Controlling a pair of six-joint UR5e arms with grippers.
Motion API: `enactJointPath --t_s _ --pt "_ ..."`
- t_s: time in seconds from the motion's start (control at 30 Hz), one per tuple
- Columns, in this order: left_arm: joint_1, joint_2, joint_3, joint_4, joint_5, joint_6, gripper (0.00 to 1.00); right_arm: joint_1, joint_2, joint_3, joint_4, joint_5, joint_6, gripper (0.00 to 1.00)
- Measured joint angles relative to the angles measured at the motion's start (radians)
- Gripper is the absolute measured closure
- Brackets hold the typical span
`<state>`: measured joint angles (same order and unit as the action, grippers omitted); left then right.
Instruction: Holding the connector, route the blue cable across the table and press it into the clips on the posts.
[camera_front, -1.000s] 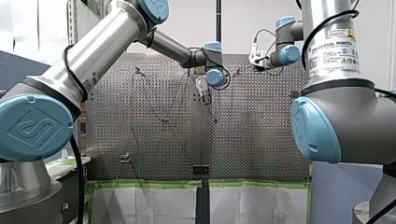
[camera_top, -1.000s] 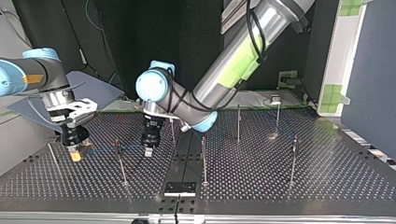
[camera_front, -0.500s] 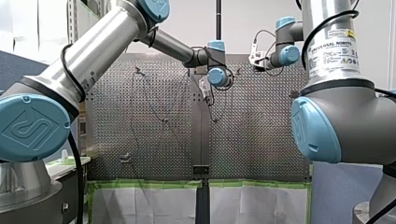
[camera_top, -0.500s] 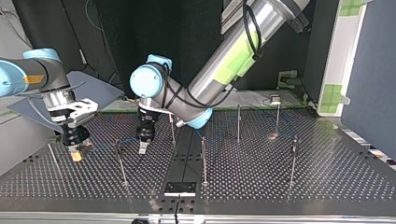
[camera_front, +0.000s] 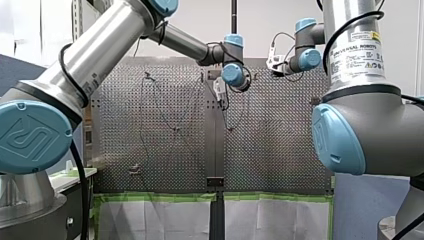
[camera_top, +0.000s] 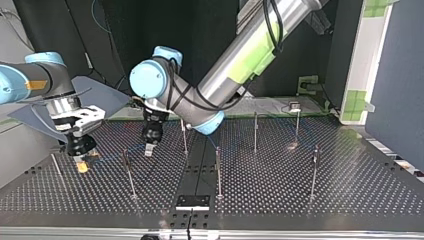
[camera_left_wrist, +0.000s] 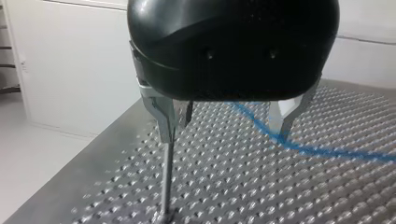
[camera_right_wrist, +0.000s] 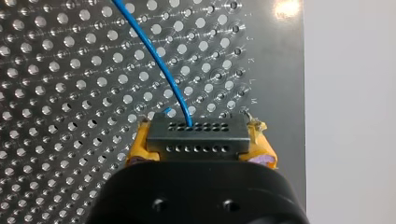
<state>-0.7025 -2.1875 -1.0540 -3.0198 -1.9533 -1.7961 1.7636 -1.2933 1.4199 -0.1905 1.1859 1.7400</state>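
First, from the front: my left arm (camera_front: 115, 35) reaches over the perforated bench (camera_front: 280, 150) to its middle. Its claw (camera_front: 220, 95) hangs there, too small to read. Thin lines of cable run over the bench's surface.

From the top view, the right claw (camera_top: 81, 164) sits low near the bench (camera_top: 280, 195) edge at that view's left, with a yellow pad showing at its tip. The blue cable (camera_top: 111, 157) runs from it toward the left claw (camera_top: 148, 150), which points down between two of the posts (camera_top: 218, 170). The other posts stand spread over the bench toward the view's right.

At the left wrist, the black claw (camera_left_wrist: 224, 128) is released, its metal fingers (camera_left_wrist: 161, 114) spread wide. The blue cable (camera_left_wrist: 317, 151) hangs above the bench (camera_left_wrist: 233, 186) and passes right by one fingertip. A thin post (camera_left_wrist: 166, 182) rises just under the other.

At the right wrist, the claw (camera_right_wrist: 198, 142) is clenched on the connector (camera_right_wrist: 197, 133), a grey block with two rows of holes, squeezed between yellow pads (camera_right_wrist: 140, 142). The blue cable (camera_right_wrist: 156, 58) leaves the connector's face and curves away over the bench (camera_right_wrist: 70, 70).
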Motion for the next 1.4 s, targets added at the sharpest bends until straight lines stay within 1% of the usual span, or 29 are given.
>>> enactJointPath --t_s 0.1,0.2,0.33,0.5,0.6,0.77,0.87,1.0,1.13,1.33,1.4 --pt "-0.021 0.02 -0.021 -0.021 0.001 0.0 0.0 0.0 0.0 0.0 0.001 0.0 0.0 1.0" --pt "-0.045 0.048 -0.048 -0.015 0.001 0.0 0.0 0.0 0.0 0.0 0.002 0.0 0.0 1.0" --pt "-0.061 0.092 -0.091 0.021 -0.001 0.004 0.0 0.0 0.0 0.0 0.002 0.0 0.0 1.0" --pt "-0.068 0.141 -0.141 0.068 -0.006 -0.002 0.0 0.0 0.0 0.0 0.002 0.001 -0.002 1.0" --pt "-0.066 0.171 -0.171 0.099 -0.023 -0.01 0.0 0.0 0.0 0.0 0.002 0.002 -0.003 1.0" --pt "-0.053 0.228 -0.228 0.141 -0.075 -0.03 0.0 0.002 0.0 0.0 0.003 0.003 -0.003 1.0" --pt "-0.048 0.261 -0.26 0.165 -0.094 -0.044 0.0 0.003 0.0 0.0 0.002 0.004 -0.004 1.0" --pt "-0.054 0.298 -0.298 0.2 -0.091 -0.062 0.0 0.004 0.0 0.0 0.002 0.005 -0.006 1.0" --pt "-0.07 0.337 -0.337 0.238 -0.08 -0.093 0.0 0.006 0.0 0.0 0.002 0.005 -0.01 1.0" --pt "-0.085 0.393 -0.398 0.299 -0.079 -0.14 0.0 0.007 0.001 0.0 0.003 0.005 -0.014 1.0" --pt "-0.088 0.395 -0.418 0.319 -0.079 -0.148 0.0 0.008 0.001 0.0 0.003 0.005 -0.014 1.0"
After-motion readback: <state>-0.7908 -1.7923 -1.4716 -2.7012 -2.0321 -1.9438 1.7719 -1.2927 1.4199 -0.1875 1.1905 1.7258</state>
